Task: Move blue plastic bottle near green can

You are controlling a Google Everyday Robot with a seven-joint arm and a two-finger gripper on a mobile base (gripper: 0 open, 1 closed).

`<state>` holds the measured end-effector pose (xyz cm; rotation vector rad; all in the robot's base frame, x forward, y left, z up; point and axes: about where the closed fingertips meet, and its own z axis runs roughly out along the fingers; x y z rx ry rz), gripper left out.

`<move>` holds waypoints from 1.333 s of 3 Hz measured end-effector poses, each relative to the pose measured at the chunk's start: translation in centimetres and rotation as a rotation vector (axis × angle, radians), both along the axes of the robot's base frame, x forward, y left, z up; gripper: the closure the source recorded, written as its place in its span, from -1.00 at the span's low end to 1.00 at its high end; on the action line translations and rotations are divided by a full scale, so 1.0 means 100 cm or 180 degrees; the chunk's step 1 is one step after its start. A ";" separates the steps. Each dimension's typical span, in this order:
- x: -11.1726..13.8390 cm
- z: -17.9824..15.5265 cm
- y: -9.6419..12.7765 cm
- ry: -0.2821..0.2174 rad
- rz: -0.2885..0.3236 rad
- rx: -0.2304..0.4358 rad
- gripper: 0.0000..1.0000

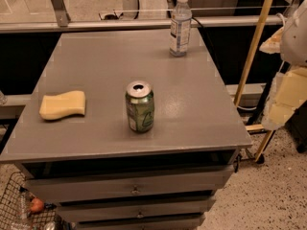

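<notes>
The blue plastic bottle (180,25) stands upright at the far right of the grey cabinet top (96,75); it is clear, with a white cap and a white-and-blue label. The green can (140,106) stands upright near the middle front, its silver top opened. The two are well apart. My gripper (284,98) shows as pale blocky parts under the white arm (295,32) at the right edge of the view. It is off the side of the cabinet, to the right of both things and touching neither.
A yellow sponge (63,104) lies at the left of the top. Drawers (134,188) sit below the front edge. A metal rail (120,25) runs behind the cabinet. A yellow pole (253,44) leans at the right. A wire basket (21,207) sits on the floor at lower left.
</notes>
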<state>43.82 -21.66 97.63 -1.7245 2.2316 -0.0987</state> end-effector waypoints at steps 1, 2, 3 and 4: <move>0.000 0.000 0.000 -0.0001 0.0000 0.0000 -1.00; 0.059 -0.012 0.030 -0.0075 0.0064 0.0334 -1.00; 0.105 -0.017 0.053 -0.0221 0.0074 0.0615 -1.00; 0.109 -0.019 0.053 -0.0236 0.0069 0.0630 -1.00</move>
